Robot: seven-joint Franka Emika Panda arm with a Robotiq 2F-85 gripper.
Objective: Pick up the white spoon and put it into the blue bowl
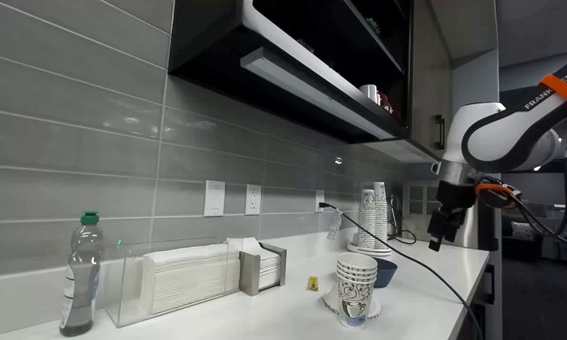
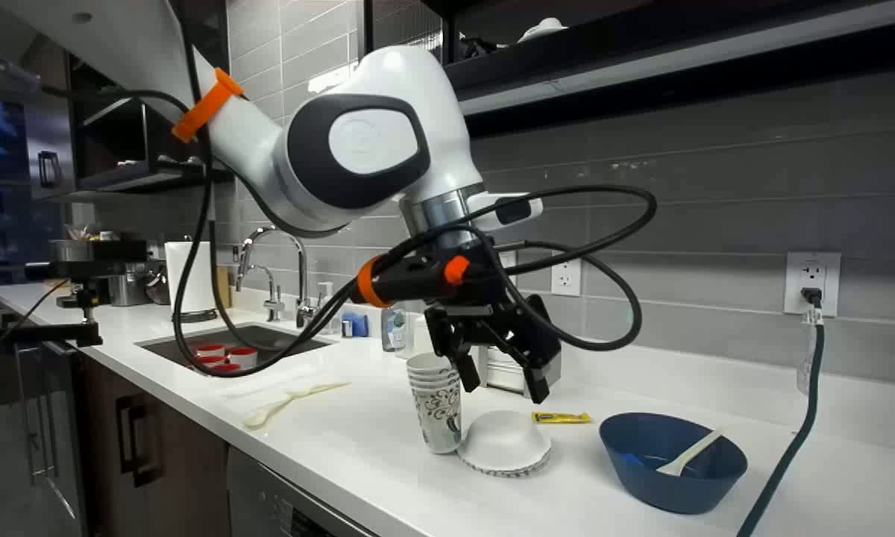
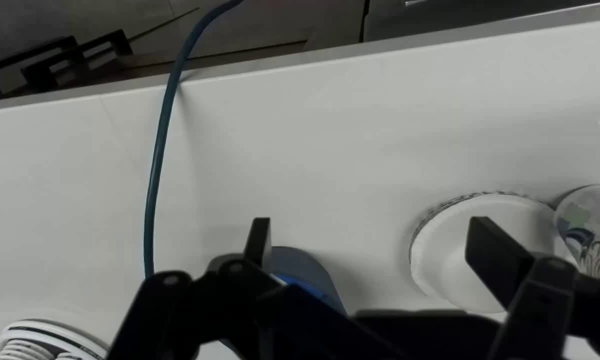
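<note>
The blue bowl (image 2: pixel 675 488) stands on the counter. It also shows in an exterior view (image 1: pixel 385 274), partly behind the cups, and in the wrist view (image 3: pixel 300 265), partly hidden by a finger. A white spoon (image 2: pixel 692 453) lies in the bowl, its handle leaning on the rim. A bright blue patch shows inside the bowl. More off-white utensils (image 2: pixel 283 403), one spoon-like, lie on the counter toward the sink. My gripper (image 2: pixel 504 389) is open and empty, raised above the counter; it also shows in an exterior view (image 1: pixel 442 236) and the wrist view (image 3: pixel 370 225).
Stacked paper cups (image 2: pixel 438 410) and white paper bowls (image 2: pixel 506 441) stand near the blue bowl. A yellow packet (image 2: pixel 561 418) lies behind them. A cable (image 2: pixel 794 440) runs across the counter. Taller cup stacks (image 1: pixel 373 217) stand by the wall. A shelf cabinet (image 1: pixel 321 80) hangs above.
</note>
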